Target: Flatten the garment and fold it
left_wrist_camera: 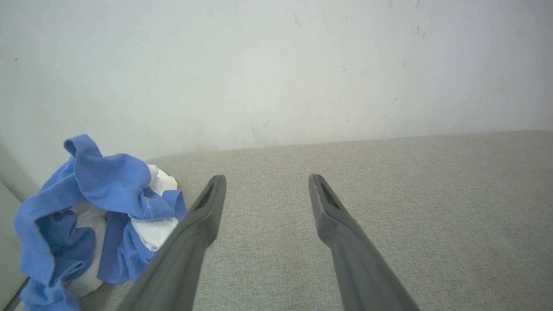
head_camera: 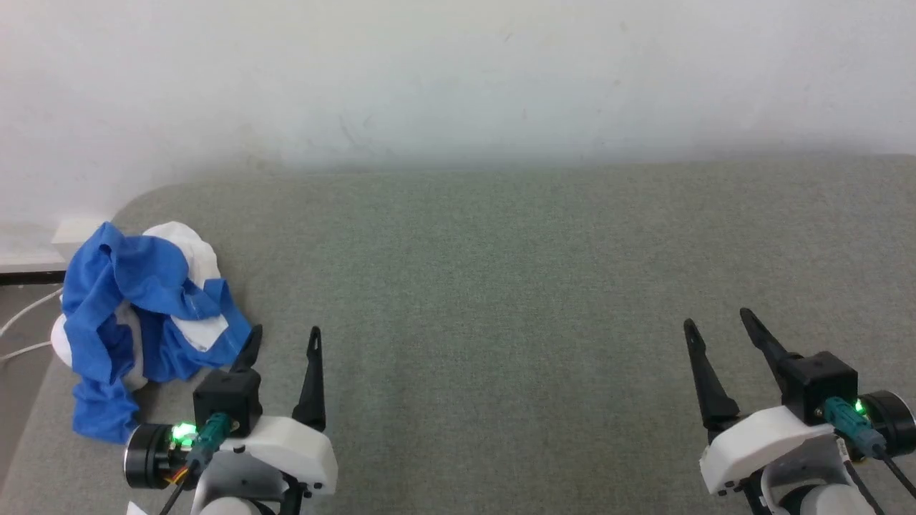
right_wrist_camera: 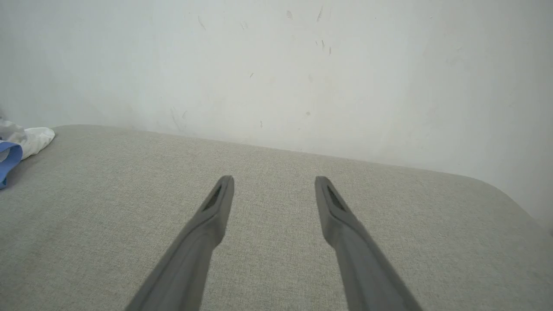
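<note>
I am holding both pincers with the fingers spread apart and nothing between them. The shirt [head_camera: 143,315] is lying in a crumpled blue-and-white heap at the far left edge of the grey pad [head_camera: 501,286]. It is sitting just to the left of my left pincer [head_camera: 285,330] and a little ahead of it. The outer finger of that pincer is reaching right beside the nearest blue fold, though I cannot tell whether the two are touching. The heap is running roughly front to back along the pad's edge, with no sleeve or hem lying clearly free.

My right pincer [head_camera: 716,318] is hovering well apart from the shirt, across a wide stretch of pad, so I am judging the left arm the one to reach first, swinging leftward. Nothing is standing between it and the cloth.

The wall [head_camera: 458,71] is rising behind the pad, and a white cable [head_camera: 21,315] is trailing on the floor beyond the edge. I am judging the risk to be pushing the shirt off that side.
</note>
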Controlling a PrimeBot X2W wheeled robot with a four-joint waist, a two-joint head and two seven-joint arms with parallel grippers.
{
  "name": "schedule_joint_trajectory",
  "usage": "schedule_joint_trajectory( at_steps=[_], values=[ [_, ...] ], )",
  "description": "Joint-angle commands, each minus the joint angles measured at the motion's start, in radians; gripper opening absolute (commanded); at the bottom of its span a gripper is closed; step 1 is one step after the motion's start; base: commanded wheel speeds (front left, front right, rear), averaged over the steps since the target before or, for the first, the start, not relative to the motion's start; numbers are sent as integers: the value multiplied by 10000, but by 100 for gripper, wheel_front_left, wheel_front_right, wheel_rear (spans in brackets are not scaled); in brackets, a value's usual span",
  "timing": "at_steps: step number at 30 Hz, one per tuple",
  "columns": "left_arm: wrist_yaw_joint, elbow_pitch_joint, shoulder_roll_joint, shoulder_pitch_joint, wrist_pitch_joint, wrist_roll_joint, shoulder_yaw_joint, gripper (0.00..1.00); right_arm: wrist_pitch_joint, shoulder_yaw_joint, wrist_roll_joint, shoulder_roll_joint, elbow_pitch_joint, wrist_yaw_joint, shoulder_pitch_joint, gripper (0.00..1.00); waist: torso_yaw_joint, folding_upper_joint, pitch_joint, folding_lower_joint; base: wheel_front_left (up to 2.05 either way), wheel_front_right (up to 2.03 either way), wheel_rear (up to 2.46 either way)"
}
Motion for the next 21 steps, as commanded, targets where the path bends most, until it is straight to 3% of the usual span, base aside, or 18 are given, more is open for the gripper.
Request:
schedule_joint_trajectory(
  at_steps=[1,21],
  values=[
    [99,61,1,-125,-86,-54,-45,100,-95,-38,42,6,28,-1,-29,100,31,-1,2,0,0,0,0],
    [457,354,106,-248,-516,-277,-183,100,-303,-67,124,12,91,-3,-117,100,1101,-1,82,0,0,0,0]
  ],
)
